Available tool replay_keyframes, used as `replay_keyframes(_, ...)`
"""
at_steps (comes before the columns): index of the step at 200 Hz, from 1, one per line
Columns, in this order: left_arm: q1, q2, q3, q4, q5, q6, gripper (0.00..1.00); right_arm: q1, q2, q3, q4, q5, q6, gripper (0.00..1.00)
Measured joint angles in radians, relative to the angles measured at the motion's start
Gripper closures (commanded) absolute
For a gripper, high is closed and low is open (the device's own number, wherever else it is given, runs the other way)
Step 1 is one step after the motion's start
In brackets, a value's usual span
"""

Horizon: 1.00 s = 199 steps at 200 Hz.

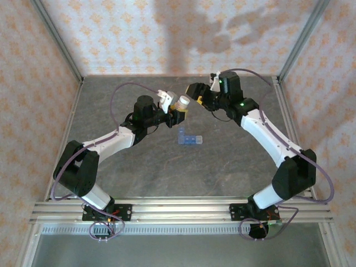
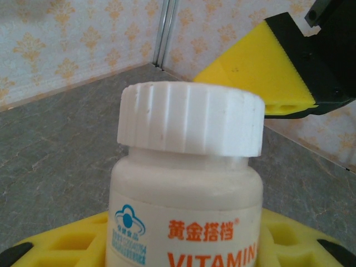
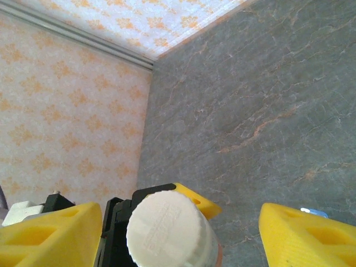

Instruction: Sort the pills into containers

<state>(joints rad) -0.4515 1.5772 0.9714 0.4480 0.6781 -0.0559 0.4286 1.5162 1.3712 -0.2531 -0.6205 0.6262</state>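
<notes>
**Two Black-and-White Arms with Yellow Fingers**

The left arm (image 1: 114, 140) and the right arm (image 1: 270, 133) look the same. Each has long white parts and round black joints. Right behind each gripper, the arm is black and blocky. A thin purple cable (image 1: 118, 92) loops along each arm, away from the gripper.

The left gripper (image 1: 179, 108) has a small white piece beside it. The right gripper (image 1: 196, 90) has two tiny green lights (image 1: 241, 103) just behind it.

The fingers (image 3: 50, 233) are bright yellow blocks with square hollows in them. One right finger has little saw teeth along its edge and sits in a black holder.
</notes>
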Motion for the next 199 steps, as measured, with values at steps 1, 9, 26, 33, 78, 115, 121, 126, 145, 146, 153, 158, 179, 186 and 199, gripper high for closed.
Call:
replay_keyframes(1, 0.000, 0.000, 0.000, 0.000, 0.000, 0.000, 1.00, 0.000, 0.002, 0.002, 0.000, 0.000, -0.002, 0.30)
replay_keyframes(9, 0.000, 0.000, 0.000, -0.003, 0.000, 0.000, 1.00, 0.006, 0.013, 0.010, -0.002, 0.000, -0.005, 0.31)
replay_keyframes(26, 0.000, 0.000, 0.000, -0.012, 0.000, 0.000, 1.00, 0.017, 0.031, 0.024, -0.013, 0.000, -0.016, 0.34)
replay_keyframes(33, 0.000, 0.000, 0.000, -0.014, 0.000, 0.000, 1.00, 0.023, 0.035, 0.028, -0.020, 0.000, -0.022, 0.34)
replay_keyframes(78, -0.004, 0.000, 0.000, -0.017, 0.000, 0.000, 1.00, 0.056, 0.067, 0.069, -0.046, -0.001, -0.056, 0.38)
replay_keyframes(115, -0.010, 0.000, 0.002, -0.017, 0.000, 0.000, 1.00, 0.057, 0.088, 0.071, -0.050, -0.004, -0.067, 0.46)
replay_keyframes(121, -0.010, 0.000, 0.002, -0.017, 0.000, 0.000, 1.00, 0.057, 0.090, 0.071, -0.051, -0.005, -0.067, 0.48)
replay_keyframes(126, -0.010, 0.000, 0.002, -0.017, 0.000, 0.000, 1.00, 0.057, 0.092, 0.071, -0.053, -0.005, -0.068, 0.49)
replay_keyframes(145, -0.011, 0.000, 0.002, -0.023, 0.000, 0.000, 1.00, 0.057, 0.095, 0.071, -0.054, -0.012, -0.076, 0.57)
replay_keyframes(146, -0.011, 0.000, 0.002, -0.023, 0.000, 0.000, 1.00, 0.057, 0.095, 0.071, -0.054, -0.012, -0.075, 0.57)
replay_keyframes(153, -0.011, 0.000, 0.002, -0.025, 0.000, 0.000, 1.00, 0.057, 0.095, 0.071, -0.054, -0.014, -0.076, 0.60)
replay_keyframes(158, -0.011, 0.000, 0.002, -0.025, 0.000, 0.000, 1.00, 0.057, 0.095, 0.071, -0.054, -0.015, -0.082, 0.62)
replay_keyframes(179, -0.011, 0.000, 0.002, -0.026, 0.001, 0.000, 1.00, 0.057, 0.095, 0.071, -0.054, -0.017, -0.097, 0.65)
replay_keyframes(186, -0.011, 0.000, 0.002, -0.026, 0.002, 0.000, 1.00, 0.056, 0.095, 0.071, -0.054, -0.021, -0.111, 0.65)
replay_keyframes(199, -0.011, 0.000, 0.002, -0.026, 0.006, 0.000, 1.00, 0.051, 0.095, 0.071, -0.053, -0.042, -0.147, 0.65)
